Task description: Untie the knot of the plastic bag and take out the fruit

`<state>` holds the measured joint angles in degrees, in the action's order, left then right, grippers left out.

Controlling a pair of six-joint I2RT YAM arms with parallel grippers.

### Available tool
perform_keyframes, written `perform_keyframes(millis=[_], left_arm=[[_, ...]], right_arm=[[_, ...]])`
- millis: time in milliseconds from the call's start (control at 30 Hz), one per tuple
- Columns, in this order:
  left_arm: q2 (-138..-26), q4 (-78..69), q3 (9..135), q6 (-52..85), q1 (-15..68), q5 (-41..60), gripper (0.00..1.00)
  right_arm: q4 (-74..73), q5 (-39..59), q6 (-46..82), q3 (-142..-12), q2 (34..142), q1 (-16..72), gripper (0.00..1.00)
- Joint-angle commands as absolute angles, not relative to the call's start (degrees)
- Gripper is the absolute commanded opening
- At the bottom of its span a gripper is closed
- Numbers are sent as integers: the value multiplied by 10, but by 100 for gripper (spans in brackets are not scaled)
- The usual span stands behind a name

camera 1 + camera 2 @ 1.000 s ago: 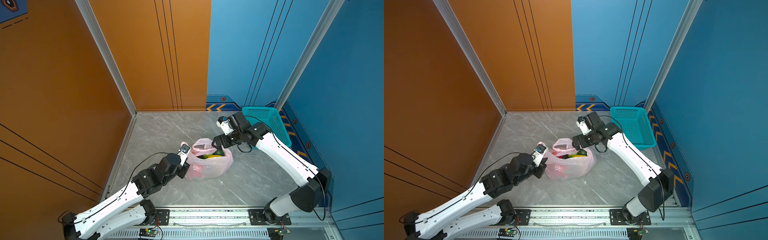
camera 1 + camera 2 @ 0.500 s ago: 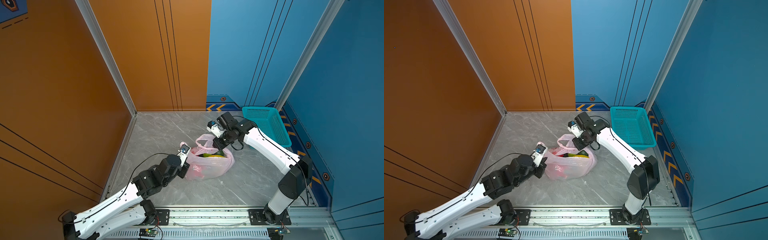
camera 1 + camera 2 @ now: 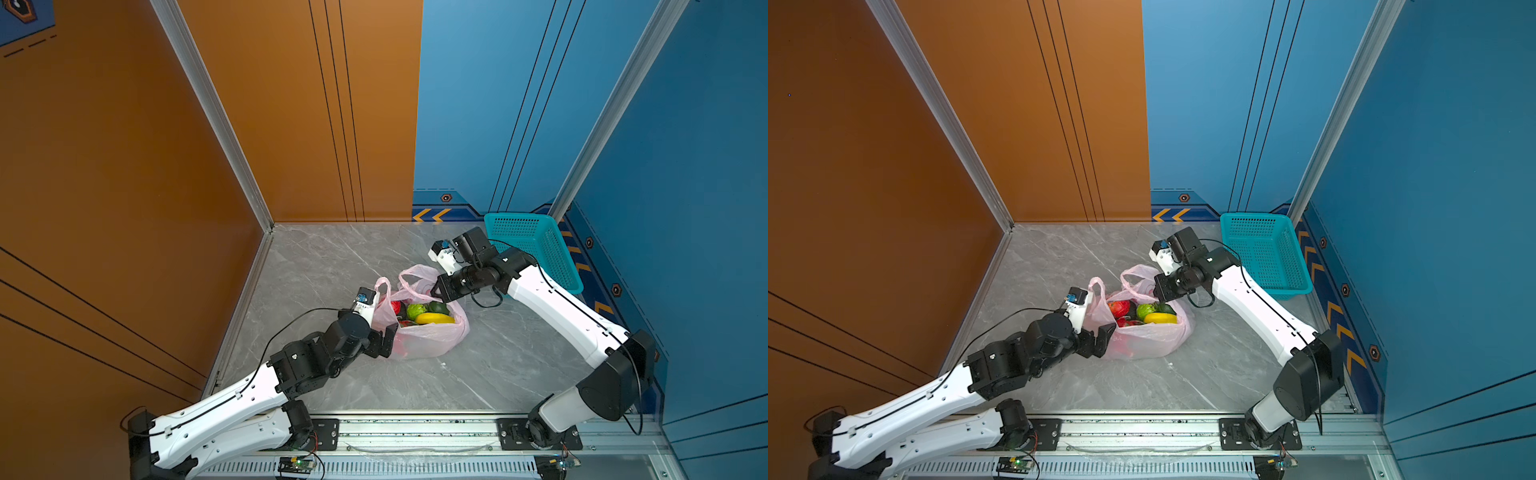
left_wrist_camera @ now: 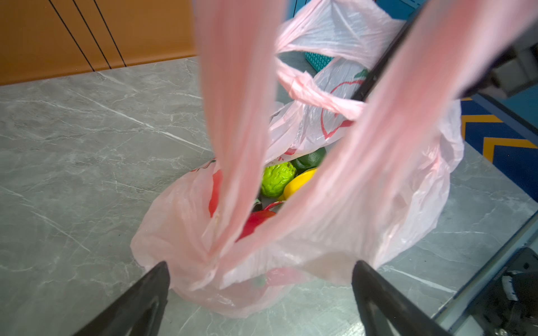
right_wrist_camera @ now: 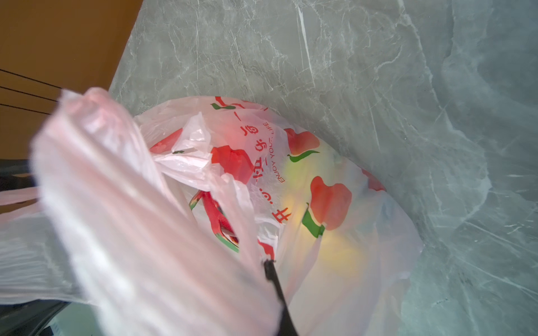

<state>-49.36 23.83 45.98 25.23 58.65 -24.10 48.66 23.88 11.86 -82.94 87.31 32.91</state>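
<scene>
While the right gripper (image 3: 437, 293) stays... nah, pinches the plastic bag's (image 3: 432, 340) far side, the wide-open left gripper (image 4: 260, 264) sits nearer the fruit (image 4: 276, 180), just ahead.

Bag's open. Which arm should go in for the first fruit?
Probably left: left claw open at the plastic bag's near rim, facing the fruit; right claw shut on its far handle, holding it open.

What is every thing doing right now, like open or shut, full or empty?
plastic bag, mouth open
handles, untied, loops apart
fruit, inside the plastic bag
left gripper, jaws open
right gripper, jaws shut on the plastic bag's edge
basket, empty
</scene>
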Motion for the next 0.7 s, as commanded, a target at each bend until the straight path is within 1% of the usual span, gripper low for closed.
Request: perform_keyframes(millis=[0,200,300,367,400,433,533,667], left_arm=[[-526,222,506,298,613,-296,98],[-578,207,537,329,643,-329,98],[-600,249,543,379,645,-379,100],[-612,304,555,416,645,-410,93],[-617,334,565,429,647,-434,88],[-620,369,575,448,649,-450,79],[-622,445,595,476,649,-473,57],[-598,467,603,469,648,-484,29]], right_arm=[[453,261,183,-785,837,335,0],[405,262,242,-708,777,346,0],[400,256,252,-690,758,349,0],[398,248,259,-678,743,348,0],[398,242,262,-671,732,348,0],[399,234,268,-662,721,347,0],[396,220,289,-632,686,342,0],[402,224,313,-590,647,339,0]])
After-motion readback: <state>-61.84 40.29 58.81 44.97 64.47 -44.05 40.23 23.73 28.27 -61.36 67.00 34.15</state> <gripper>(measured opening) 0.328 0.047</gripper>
